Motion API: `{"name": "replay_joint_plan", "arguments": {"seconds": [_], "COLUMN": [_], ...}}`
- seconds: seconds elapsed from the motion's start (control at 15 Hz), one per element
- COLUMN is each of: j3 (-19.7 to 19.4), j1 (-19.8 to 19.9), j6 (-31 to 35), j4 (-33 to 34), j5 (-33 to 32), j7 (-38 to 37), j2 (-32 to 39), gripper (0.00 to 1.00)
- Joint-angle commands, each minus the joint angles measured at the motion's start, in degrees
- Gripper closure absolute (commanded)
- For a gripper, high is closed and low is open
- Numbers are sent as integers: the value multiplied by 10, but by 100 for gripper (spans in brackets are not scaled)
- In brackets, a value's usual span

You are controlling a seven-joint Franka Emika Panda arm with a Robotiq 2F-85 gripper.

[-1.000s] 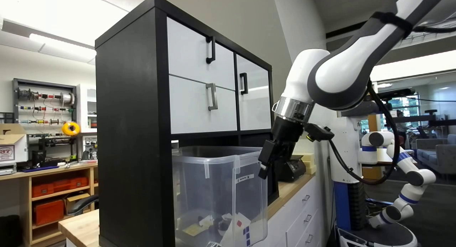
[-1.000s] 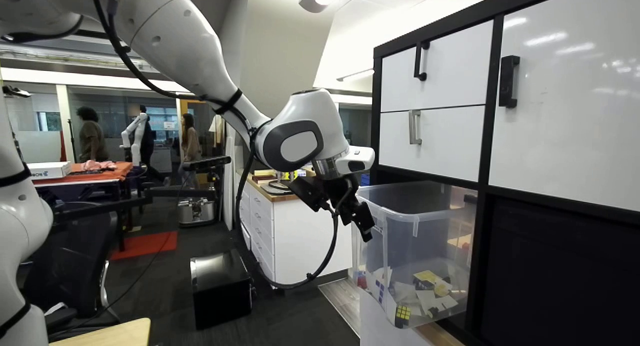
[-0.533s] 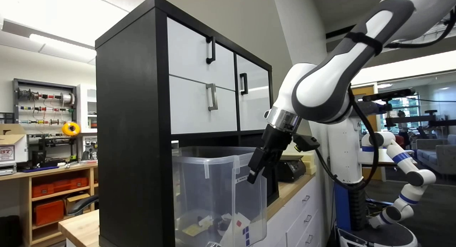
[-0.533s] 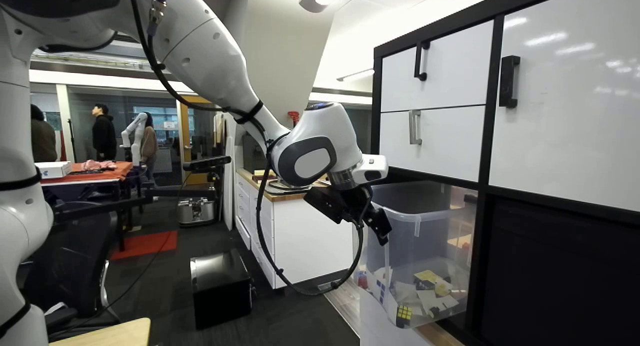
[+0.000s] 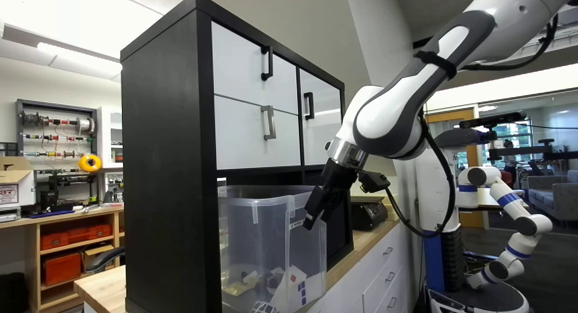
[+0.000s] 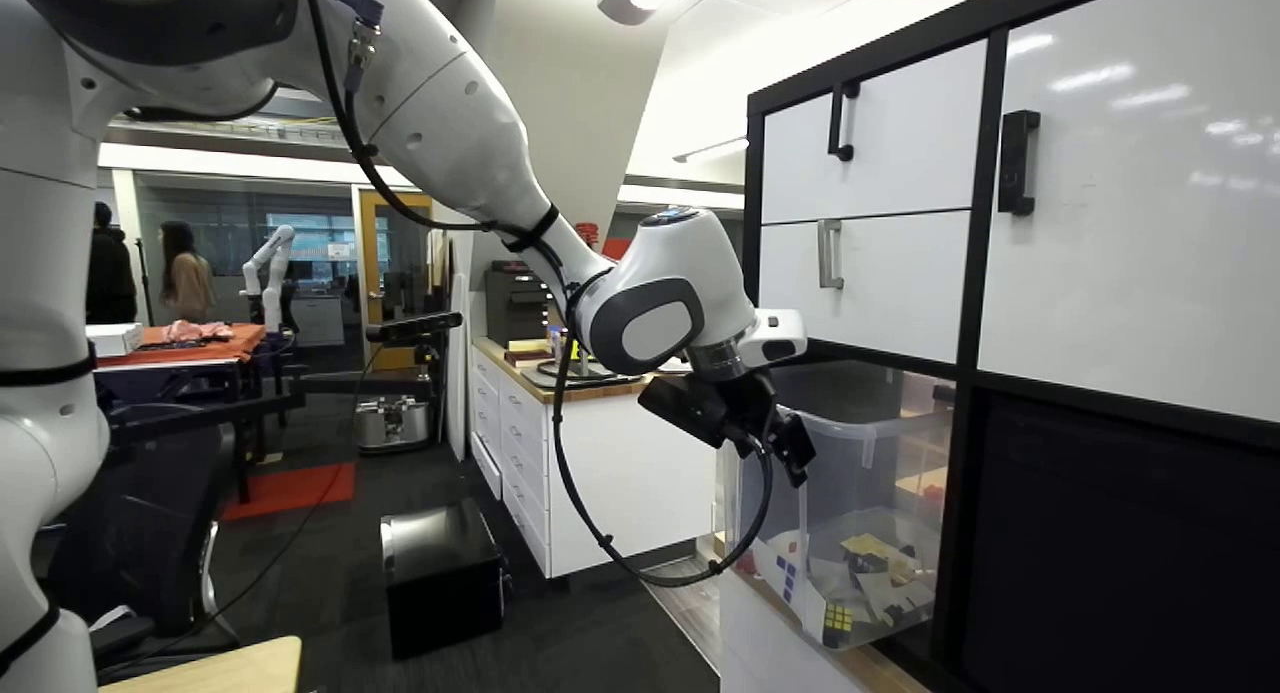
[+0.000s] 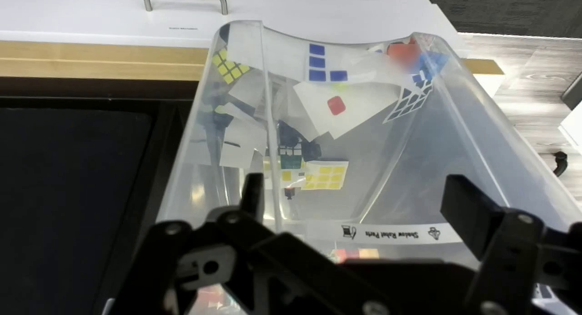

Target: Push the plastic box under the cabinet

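The plastic box (image 5: 257, 240) is a clear bin with loose paper pieces and a cube inside, also in the exterior view (image 6: 870, 483) and the wrist view (image 7: 409, 169). It stands upright on the counter, partly inside the open lower compartment of the black-framed cabinet (image 5: 162, 159), with its front part sticking out. White drawer fronts of the cabinet (image 6: 870, 153) are above it. My gripper (image 5: 317, 220) is open, fingers pointing down at the box's front wall, seemingly touching it. In the wrist view the box's label shows between the spread fingers (image 7: 357, 187); nothing is between them.
The wooden counter edge (image 5: 341, 265) runs below the box, above white drawers (image 5: 384, 277). A black device (image 5: 368, 213) stands on the counter farther along. Another robot (image 5: 510, 213) is in the background. A black case (image 6: 440, 578) is on the floor.
My arm has moved toward the cabinet and reached the box's front wall. In the last half second the box has shifted deeper into the compartment. The gripper stays open.
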State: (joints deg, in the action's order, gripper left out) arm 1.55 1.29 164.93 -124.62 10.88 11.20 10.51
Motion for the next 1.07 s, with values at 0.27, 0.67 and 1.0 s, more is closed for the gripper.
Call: {"name": "replay_joint_plan", "arguments": {"seconds": [0.27,0.67,1.0], "j3": [16,20,21], "j1": [8,10,17], "j6": [-2,-2,0], "j4": [89,119,99], "j5": [9,6,8], "j7": [25,33,51], "j2": [61,82,65], "gripper": [0,0,0]}}
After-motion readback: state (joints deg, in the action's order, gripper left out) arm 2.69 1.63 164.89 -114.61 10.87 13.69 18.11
